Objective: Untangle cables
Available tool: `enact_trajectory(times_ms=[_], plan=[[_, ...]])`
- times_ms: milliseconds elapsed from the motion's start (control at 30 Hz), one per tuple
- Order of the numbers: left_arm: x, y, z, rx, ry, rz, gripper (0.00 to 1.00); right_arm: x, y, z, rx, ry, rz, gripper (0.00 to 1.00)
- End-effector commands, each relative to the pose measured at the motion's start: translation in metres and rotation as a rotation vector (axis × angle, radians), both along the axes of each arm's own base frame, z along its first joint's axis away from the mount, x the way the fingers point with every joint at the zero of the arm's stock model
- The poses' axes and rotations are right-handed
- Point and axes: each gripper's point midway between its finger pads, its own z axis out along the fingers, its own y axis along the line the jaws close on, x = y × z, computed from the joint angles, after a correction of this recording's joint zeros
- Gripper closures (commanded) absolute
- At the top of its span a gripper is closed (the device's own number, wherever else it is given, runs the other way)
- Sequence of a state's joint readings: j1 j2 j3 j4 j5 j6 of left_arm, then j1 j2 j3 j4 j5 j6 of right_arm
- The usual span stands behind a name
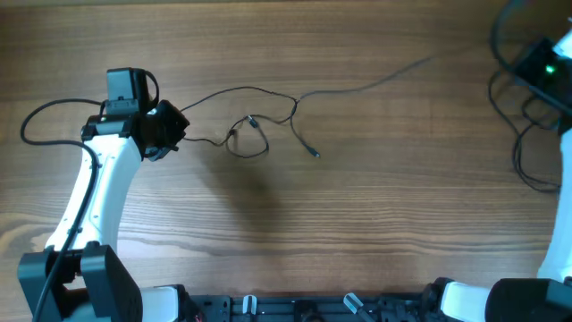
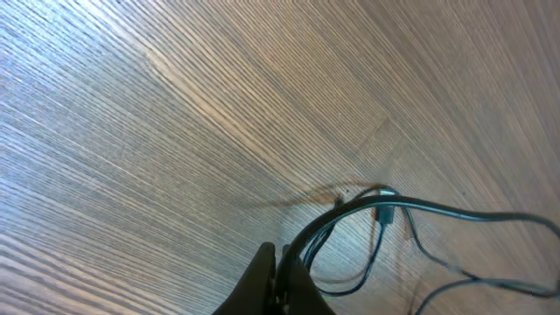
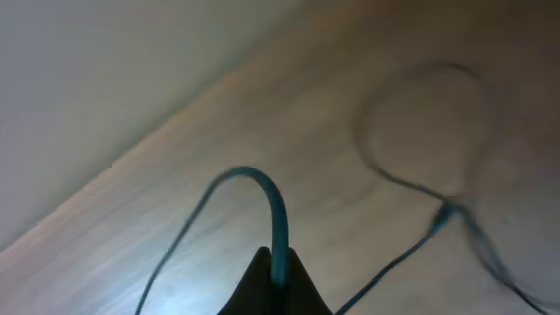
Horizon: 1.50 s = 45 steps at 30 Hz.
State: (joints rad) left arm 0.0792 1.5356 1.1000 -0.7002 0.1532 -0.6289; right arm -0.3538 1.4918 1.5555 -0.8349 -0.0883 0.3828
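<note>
Drawing the arms apart slowly seems wise: left jaws and right jaws each pinch a cable (image 2: pixel 437 210), fully closed; keep tension gentle around the knot (image 1: pixel 252 122).

A: Left arm (image 1: pixel 100 174)?
B: White shell, black base (image 1: pixel 76 284), black gripper (image 1: pixel 180 132), 1 black cord (image 1: pixel 40 114) alongside.
A: Right arm (image 1: pixel 561 224)?
B: White shell, dark head, green light (image 1: pixel 550 69).
</note>
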Motion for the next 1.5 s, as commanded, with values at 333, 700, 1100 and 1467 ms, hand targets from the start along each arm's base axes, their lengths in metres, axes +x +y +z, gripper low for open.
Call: enact_trajectory(times_ms=[333,700,1100,1467], plan=[[-0.002,0.013,-0.002,-0.019,0.008,0.026,0.96,-0.057,-0.091,-0.038,-0.035,0.172,-0.531,0.96],[-0.007,0.061,-0.002,-0.029,0.009,0.179,0.96,-0.082,-0.143,-0.057,0.122,0.141,-0.677,0.96],[0.001,-0.020,0.010,-0.241,-0.026,-0.043,0.96,-0.047,-0.132,-0.040,0.186,0.010,-0.400,0.96],[-0.006,-0.079,0.009,-0.214,-0.015,-0.231,0.96,-0.015,-0.143,0.032,-0.007,-0.257,-0.239,0.96]])
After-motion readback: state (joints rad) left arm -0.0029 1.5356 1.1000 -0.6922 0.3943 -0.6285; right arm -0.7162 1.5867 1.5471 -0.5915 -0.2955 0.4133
